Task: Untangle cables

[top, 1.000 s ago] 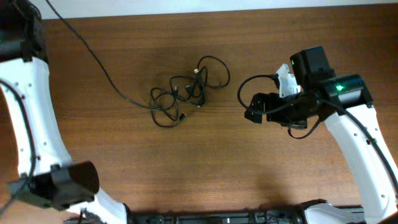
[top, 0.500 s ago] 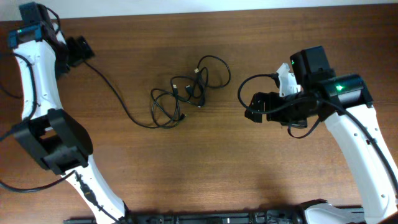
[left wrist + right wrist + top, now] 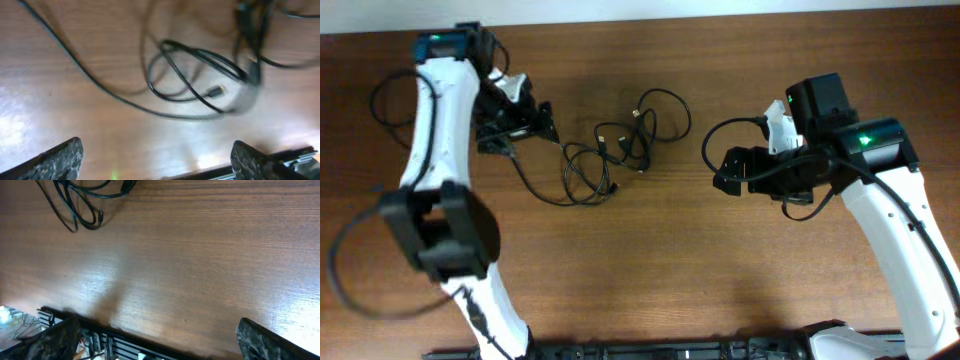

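The cables (image 3: 610,150) lie as a loose black tangle on the brown table (image 3: 650,260), left of centre. A looped strand (image 3: 665,110) sticks out at the tangle's upper right. My left gripper (image 3: 545,125) hovers just left of the tangle, pointing at it. The left wrist view shows the cables (image 3: 200,85) ahead of the left gripper (image 3: 155,162), which is open with bare wood between its fingers. My right gripper (image 3: 718,178) is open and stands apart, right of the tangle. From the right wrist the cables (image 3: 80,210) show far off, and the right gripper (image 3: 160,340) is empty.
A long thin black strand (image 3: 530,180) runs from under my left wrist into the tangle's lower left. The right arm's own thick wire (image 3: 720,135) loops above its gripper. The table's front edge and a black rail (image 3: 125,337) lie below the right gripper.
My left arm has swung in from the far left edge to just beside the tangle. The cables and the right arm have not moved.
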You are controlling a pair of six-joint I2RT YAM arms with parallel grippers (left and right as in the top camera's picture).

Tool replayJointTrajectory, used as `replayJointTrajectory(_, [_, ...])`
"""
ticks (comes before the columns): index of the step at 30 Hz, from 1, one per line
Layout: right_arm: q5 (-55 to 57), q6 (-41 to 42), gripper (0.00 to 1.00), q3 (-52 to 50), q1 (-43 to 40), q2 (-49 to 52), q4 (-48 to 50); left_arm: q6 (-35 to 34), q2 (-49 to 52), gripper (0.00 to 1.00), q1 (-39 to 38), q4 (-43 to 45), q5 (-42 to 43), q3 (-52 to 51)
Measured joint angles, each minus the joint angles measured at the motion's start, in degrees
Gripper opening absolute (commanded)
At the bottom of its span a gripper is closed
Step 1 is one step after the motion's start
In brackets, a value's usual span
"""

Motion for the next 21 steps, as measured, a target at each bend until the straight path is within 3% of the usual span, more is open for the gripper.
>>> replayJointTrajectory(2, [0.0, 0.0, 0.98, 0.0, 0.0, 0.0, 0.0, 0.8, -8.8, 0.93, -1.5, -3.7, 0.9, 1.4])
replayJointTrajectory(5, [0.0, 0.0, 0.98, 0.0, 0.0, 0.1, 0.9, 2.4, -9.4, 0.91, -5.6, -3.4, 0.9, -1.4])
replayJointTrajectory(8, [0.0, 0.0, 0.98, 0.0, 0.0, 0.1, 1.1, 4.7, -9.4, 0.84, -10.4, 5.7, 0.9, -11.9])
replayJointTrajectory(11, [0.0, -0.3, 0.98, 0.0, 0.0, 0.1, 0.7, 6.2, -9.1, 0.84, -12.6, 15.4, 1.0, -25.2])
replayJointTrajectory(13, [0.2, -0.3, 0.98, 0.0, 0.0, 0.1, 1.1, 8.8, -9.1, 0.71, -12.9, 21.6, 1.0, -30.7])
replayJointTrajectory(16, [0.2, -0.3, 0.98, 0.0, 0.0, 0.1, 1.3, 10.7, -9.1, 0.66, -12.9, 23.6, 1.0, -34.7])
replayJointTrajectory(18, [0.2, -0.3, 0.98, 0.0, 0.0, 0.1, 1.3, 11.1, -9.1, 0.57, -12.9, 27.1, 1.0, -35.8])
replayJointTrajectory(21, [0.2, -0.3, 0.98, 0.0, 0.0, 0.1, 1.2, 11.3, -9.1, 0.56, -13.0, 29.4, 1.0, -37.2])
